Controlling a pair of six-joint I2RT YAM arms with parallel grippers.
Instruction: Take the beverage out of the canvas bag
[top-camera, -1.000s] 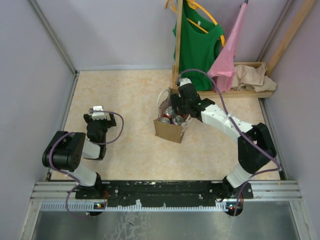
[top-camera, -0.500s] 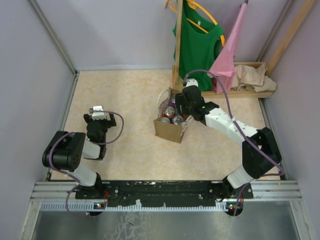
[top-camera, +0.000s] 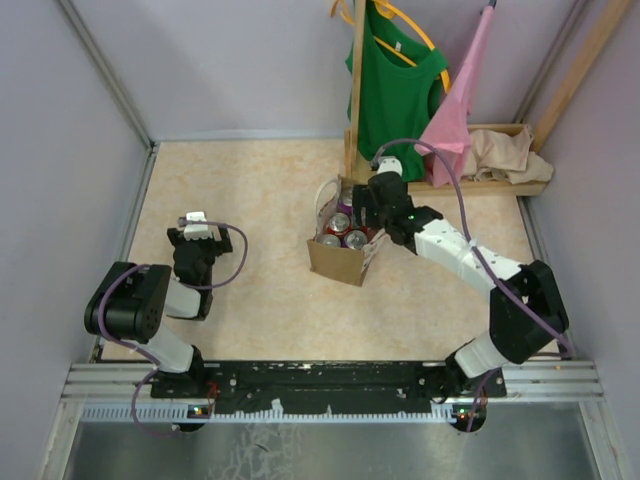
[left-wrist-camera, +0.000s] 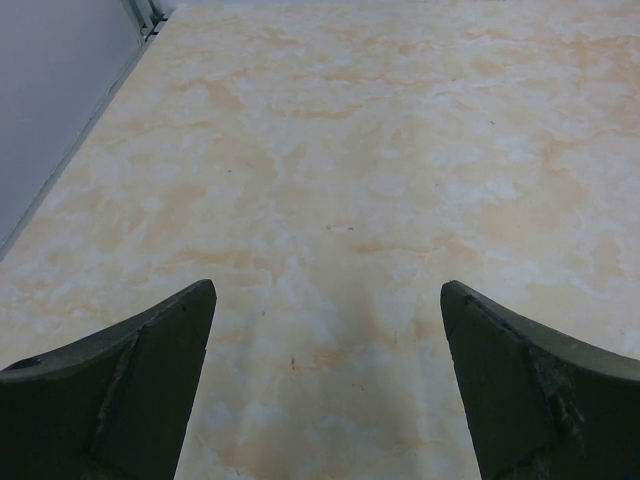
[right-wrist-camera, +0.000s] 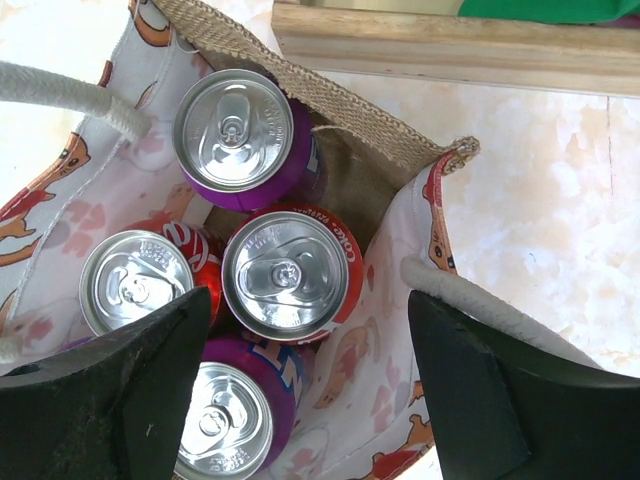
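I'm seeing right gripper hovering, fingers spread wide, over tan boxy canvas bag. Wrist view showing four silver-topped beverage cans standing inside, red cola can between fingers. Overhead view catching only few small tops. Left gripper sitting spread over marbled beige tabletop.

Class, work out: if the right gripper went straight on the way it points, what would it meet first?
Probably the red can in the canvas bag, centred under the open right gripper.
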